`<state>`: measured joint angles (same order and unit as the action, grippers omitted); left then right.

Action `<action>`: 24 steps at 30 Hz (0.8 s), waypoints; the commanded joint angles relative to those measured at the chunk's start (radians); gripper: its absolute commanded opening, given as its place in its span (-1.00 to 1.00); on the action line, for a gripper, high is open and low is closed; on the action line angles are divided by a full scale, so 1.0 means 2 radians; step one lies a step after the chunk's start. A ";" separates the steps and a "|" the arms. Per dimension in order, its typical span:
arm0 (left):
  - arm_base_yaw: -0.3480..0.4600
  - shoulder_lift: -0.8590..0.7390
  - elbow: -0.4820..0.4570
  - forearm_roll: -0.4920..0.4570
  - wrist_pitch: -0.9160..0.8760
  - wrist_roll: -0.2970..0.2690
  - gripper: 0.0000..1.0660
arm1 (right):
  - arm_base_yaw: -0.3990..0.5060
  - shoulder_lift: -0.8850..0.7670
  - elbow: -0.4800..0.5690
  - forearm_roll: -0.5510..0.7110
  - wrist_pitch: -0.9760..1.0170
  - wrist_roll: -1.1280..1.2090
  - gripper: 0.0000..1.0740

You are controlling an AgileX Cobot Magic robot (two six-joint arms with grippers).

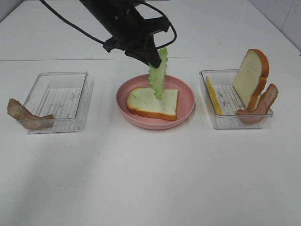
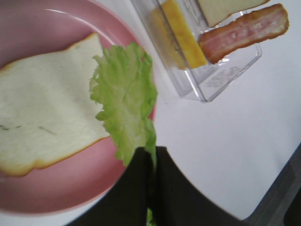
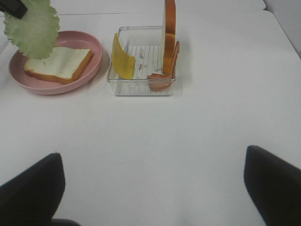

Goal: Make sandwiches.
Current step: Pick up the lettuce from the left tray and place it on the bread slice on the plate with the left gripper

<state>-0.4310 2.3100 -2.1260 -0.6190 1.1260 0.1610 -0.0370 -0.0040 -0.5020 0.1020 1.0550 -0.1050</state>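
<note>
One lettuce (image 2: 124, 103) end hides inside left end effector (image 2: 153, 155).

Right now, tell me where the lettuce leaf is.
Exterior high view, centre: the lettuce leaf hangs from the left fingers, its lower tip over the bread slice on the pink plate.

No legible text, labels, brands, numbers or signs in any view, faint raised marks on the floor of the clear tray (image 2: 225, 79) beside the pink plate (image 2: 56, 190), too blurred to read
</note>
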 commanded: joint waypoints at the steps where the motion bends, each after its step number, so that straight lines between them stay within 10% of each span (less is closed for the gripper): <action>1: -0.013 0.020 0.002 -0.053 -0.026 0.017 -1.00 | -0.001 -0.011 0.000 -0.002 -0.001 -0.005 0.83; 10: -0.015 0.059 0.002 -0.144 -0.056 0.082 -1.00 | -0.001 -0.011 0.000 -0.002 -0.001 -0.005 0.83; 24: 0.014 0.077 0.002 -0.072 -0.067 0.113 -1.00 | -0.001 -0.011 0.000 -0.002 -0.001 -0.005 0.83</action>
<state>-0.4080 2.4660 -2.1260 -0.7710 1.0000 0.3890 -0.0370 -0.0040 -0.5020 0.1020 1.0550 -0.1050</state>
